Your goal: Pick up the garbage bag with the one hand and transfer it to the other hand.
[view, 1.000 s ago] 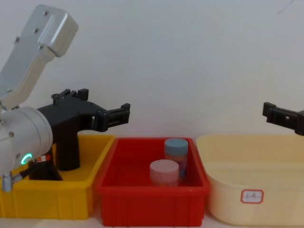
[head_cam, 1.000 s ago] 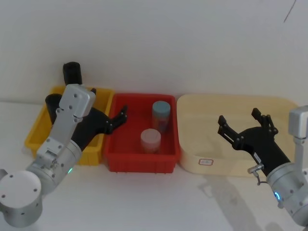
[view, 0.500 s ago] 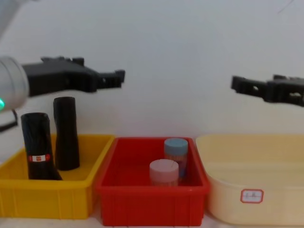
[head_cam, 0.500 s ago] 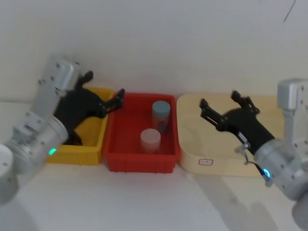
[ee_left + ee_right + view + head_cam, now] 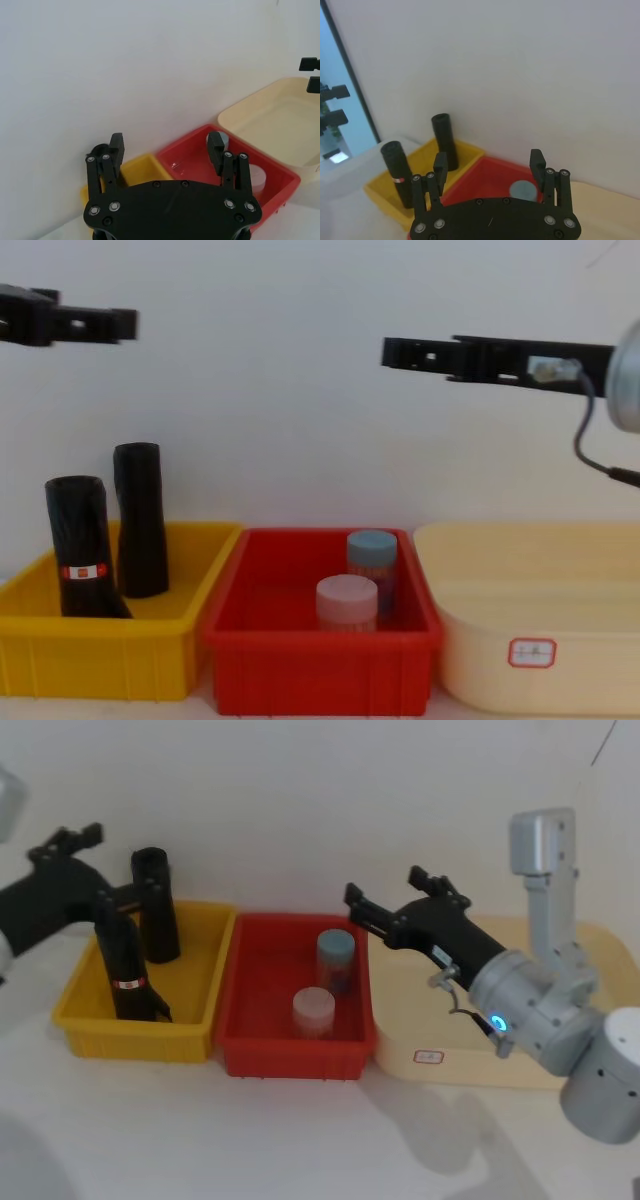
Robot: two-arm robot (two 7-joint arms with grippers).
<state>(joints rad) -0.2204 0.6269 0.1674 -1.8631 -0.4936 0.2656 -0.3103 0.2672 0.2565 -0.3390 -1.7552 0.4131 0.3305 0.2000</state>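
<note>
The garbage bag (image 5: 125, 965), a black roll with a red-and-white label band, stands upright in the yellow bin (image 5: 190, 1042); it also appears as the garbage bag (image 5: 80, 550) and the garbage bag (image 5: 395, 170). My left gripper (image 5: 112, 865), on the green-lit arm, hovers open and empty high above the bin's left side, also seen as left gripper (image 5: 120, 325) and left gripper (image 5: 166, 145). My right gripper (image 5: 382, 885), on the blue-lit arm, is open and empty in the air above the red bin's right edge, visible too as right gripper (image 5: 395, 352) and right gripper (image 5: 488, 162).
A plain black roll (image 5: 155, 905) stands at the back of the yellow bin. The red bin (image 5: 290, 1058) holds a blue-lidded jar (image 5: 335, 958) and a pink-lidded jar (image 5: 313, 1010). A cream tub (image 5: 400, 1040) sits on the right. A white wall is close behind.
Both arms rose. The left gripper pulled back to the left, uncovering both rolls. The right gripper swung left from over the cream tub toward the red bin.
</note>
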